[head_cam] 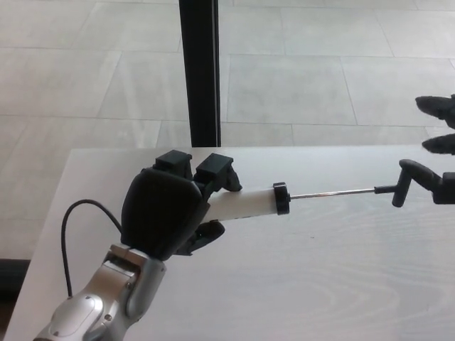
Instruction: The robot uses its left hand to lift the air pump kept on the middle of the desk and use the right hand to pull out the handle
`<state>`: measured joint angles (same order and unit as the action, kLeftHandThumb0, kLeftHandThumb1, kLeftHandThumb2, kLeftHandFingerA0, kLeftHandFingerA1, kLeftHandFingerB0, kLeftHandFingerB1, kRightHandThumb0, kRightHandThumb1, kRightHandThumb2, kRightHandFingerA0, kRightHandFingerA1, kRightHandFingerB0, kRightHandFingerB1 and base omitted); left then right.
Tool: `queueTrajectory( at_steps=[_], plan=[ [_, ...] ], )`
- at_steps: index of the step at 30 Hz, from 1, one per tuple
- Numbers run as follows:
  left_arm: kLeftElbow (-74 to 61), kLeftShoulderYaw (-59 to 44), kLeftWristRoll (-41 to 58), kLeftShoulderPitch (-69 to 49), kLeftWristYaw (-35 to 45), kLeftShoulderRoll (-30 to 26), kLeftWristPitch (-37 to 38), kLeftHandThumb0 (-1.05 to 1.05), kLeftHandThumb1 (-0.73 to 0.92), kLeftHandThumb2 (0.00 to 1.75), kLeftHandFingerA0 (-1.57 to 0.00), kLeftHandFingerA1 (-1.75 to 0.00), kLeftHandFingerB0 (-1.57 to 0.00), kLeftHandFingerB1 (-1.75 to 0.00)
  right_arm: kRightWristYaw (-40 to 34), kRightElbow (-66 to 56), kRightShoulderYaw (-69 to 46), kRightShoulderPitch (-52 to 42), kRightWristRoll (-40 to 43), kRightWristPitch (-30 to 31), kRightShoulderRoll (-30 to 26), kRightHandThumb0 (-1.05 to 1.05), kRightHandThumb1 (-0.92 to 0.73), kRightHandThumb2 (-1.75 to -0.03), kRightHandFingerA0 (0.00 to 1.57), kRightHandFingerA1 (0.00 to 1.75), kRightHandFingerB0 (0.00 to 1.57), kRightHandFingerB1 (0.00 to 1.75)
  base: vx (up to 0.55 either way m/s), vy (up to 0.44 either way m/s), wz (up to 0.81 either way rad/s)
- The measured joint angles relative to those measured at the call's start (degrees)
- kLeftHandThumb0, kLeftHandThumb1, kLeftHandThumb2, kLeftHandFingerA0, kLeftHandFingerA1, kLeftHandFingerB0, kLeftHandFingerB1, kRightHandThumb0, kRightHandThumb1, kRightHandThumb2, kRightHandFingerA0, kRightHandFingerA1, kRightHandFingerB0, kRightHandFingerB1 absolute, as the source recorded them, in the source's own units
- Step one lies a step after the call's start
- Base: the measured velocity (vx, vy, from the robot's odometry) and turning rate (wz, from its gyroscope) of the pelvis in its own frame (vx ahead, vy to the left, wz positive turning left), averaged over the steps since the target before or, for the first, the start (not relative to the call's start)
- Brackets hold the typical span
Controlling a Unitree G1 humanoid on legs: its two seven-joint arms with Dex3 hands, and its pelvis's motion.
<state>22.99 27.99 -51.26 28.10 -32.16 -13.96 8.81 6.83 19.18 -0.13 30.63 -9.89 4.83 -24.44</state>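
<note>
The air pump has a white barrel (pixel 244 203) with a black end cap, held level above the desk (pixel 327 284). My left hand (pixel 167 209) is shut on the barrel's left part and hides that end. A thin metal rod (pixel 333 192) runs far out to the right and ends in a small black handle (pixel 399 192). At the picture's right edge, my right hand (pixel 437 185) stands open. Two of its fingers are spread well above the handle, and the thumb lies just right of it. Whether the thumb touches the handle I cannot tell.
A black upright post (pixel 199 71) stands behind the desk's far edge, just above my left hand. A black cable (pixel 69 227) loops from my left wrist over the desk's left side. Tiled floor lies beyond the desk.
</note>
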Motion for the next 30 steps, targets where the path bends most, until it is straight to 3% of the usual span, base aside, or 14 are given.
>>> queueTrajectory(
  at_steps=[6, 7, 11, 12, 16, 17, 18, 19, 20, 21, 22, 23, 24, 30],
  plan=[
    [1.0, 1.1, 0.3, -1.2, 3.5, -1.5, 0.6, -0.16, 0.69, 0.94, -0.76, -1.75, -0.66, -1.6, 4.1, -0.6, 1.5, -0.8, 0.0, 0.3, -3.5, -1.04, -0.85, -0.66, 0.0, 0.0, 0.0, 0.0, 0.0, 0.0, 0.0],
    [1.2, 1.2, 0.7, -1.2, 4.5, -1.6, 0.9, -0.16, 0.66, 0.95, -0.73, -1.75, -0.62, -1.66, 4.2, -0.6, 1.5, -0.9, 0.0, 0.4, -3.5, -1.05, -0.7, -1.14, 0.0, 0.21, 0.0, 0.02, 0.0, 0.0, 0.0],
    [1.1, 1.5, 1.7, -1.2, 7.8, -1.6, 1.0, -0.13, 0.65, 0.79, -0.74, -1.74, -0.68, -1.53, 4.3, -0.6, 1.4, -0.8, 0.2, 0.4, -3.3, -0.96, -0.72, -1.11, 0.0, 0.21, 0.04, 0.1, 0.0, 0.0, 0.0],
    [1.0, 1.6, 2.0, -1.3, 8.6, -1.5, 1.0, -0.12, 0.66, 0.79, -0.76, -1.71, -0.69, -1.51, 4.3, -0.6, 1.4, -0.8, 0.2, 0.4, -3.3, -0.87, -0.81, -0.81, 0.0, 0.0, 0.02, 0.24, 0.0, 0.0, 0.0],
    [1.1, 2.6, 3.1, -1.7, 11.9, -1.2, 1.1, -0.15, 0.71, 0.72, -0.83, -1.61, -0.74, -1.34, 4.1, -0.6, 1.1, -0.8, 0.3, 0.8, -2.6, -0.93, -0.71, -1.08, 0.0, 0.19, 0.09, 0.22, 0.0, 0.0, 0.0],
    [1.1, 2.9, 3.2, -1.9, 12.6, -1.1, 1.1, -0.21, 0.72, 0.69, -0.82, -1.3, -0.78, -0.84, 4.0, -0.6, 0.9, -0.8, 0.3, 0.9, -2.4, -0.83, -0.84, -0.66, 0.0, 0.15, 0.14, 0.3, 0.0, 0.0, 0.0],
    [1.1, 3.4, 3.3, -2.3, 13.5, -0.9, 1.1, -0.21, 0.72, 0.69, -0.82, -1.3, -0.78, -0.84, 3.7, -0.6, 0.5, -0.8, 0.3, 1.2, -1.9, -0.83, -0.84, -0.66, 0.0, 0.15, 0.14, 0.3, 0.0, 0.0, 0.0],
    [1.1, 3.7, 3.4, -2.6, 14.2, -0.7, 1.1, -0.22, 0.74, 0.62, -0.82, -1.21, -0.76, -0.73, 3.4, -0.6, 0.1, -0.8, 0.3, 1.4, -1.5, -0.95, -0.73, -1.05, 0.0, 0.17, 0.13, 0.36, 0.0, 0.0, 0.0],
    [1.0, 4.2, 3.5, -3.1, 15.1, -0.5, 1.1, -0.22, 0.73, 0.67, -0.86, -1.07, -0.7, -0.63, 3.0, -0.6, -0.4, -0.7, 0.4, 1.7, -1.0, -0.79, -0.83, -0.67, 0.0, 0.23, 0.19, 0.3, 0.0, 0.0, 0.0],
    [1.0, 4.7, 3.5, -3.4, 15.9, -0.3, 1.1, -0.24, 0.76, 0.67, -0.84, -1.13, -0.66, -0.6, 2.6, -0.6, -0.9, -0.6, 0.4, 1.9, -0.4, -0.79, -0.64, -1.02, 0.0, 0.31, 0.15, 0.46, 0.0, 0.0, 0.0],
    [0.9, 5.0, 3.5, -3.7, 16.4, -0.1, 1.1, -0.24, 0.77, 0.67, -0.83, -1.1, -0.62, -0.59, 2.3, -0.6, -1.3, -0.6, 0.4, 2.1, 0.0, -0.85, -0.68, -1.02, 0.05, 0.26, 0.18, 0.47, 0.0, 0.0, 0.0],
    [0.7, 5.5, 3.5, -4.1, 17.4, 0.1, 1.1, -0.27, 0.81, 0.64, -0.77, -0.98, -0.57, -0.54, 1.7, -0.5, -2.0, -0.5, 0.5, 2.3, 0.7, -0.79, -0.64, -1.01, 0.02, 0.37, 0.19, 0.48, 0.0, 0.0, 0.0],
    [0.4, 5.8, 3.5, -4.3, 18.1, 0.2, 1.1, -0.28, 0.81, 0.63, -0.75, -0.9, -0.53, -0.52, 1.2, -0.5, -2.6, -0.5, 0.6, 2.5, 1.3, -0.78, -0.81, -0.65, 0.01, 0.45, 0.29, 0.35, 0.0, 0.0, 0.0],
    [-1.6, 6.9, 3.2, -4.3, 21.7, 0.2, 0.5, -0.37, 0.76, 0.62, -0.46, -0.59, -0.31, -0.41, -0.7, -0.5, -5.3, -0.4, 1.3, 3.1, 3.8, -0.75, -0.79, -0.64, 0.02, 0.45, 0.3, 0.35, 0.0, 0.0, 0.0]
  ],
)
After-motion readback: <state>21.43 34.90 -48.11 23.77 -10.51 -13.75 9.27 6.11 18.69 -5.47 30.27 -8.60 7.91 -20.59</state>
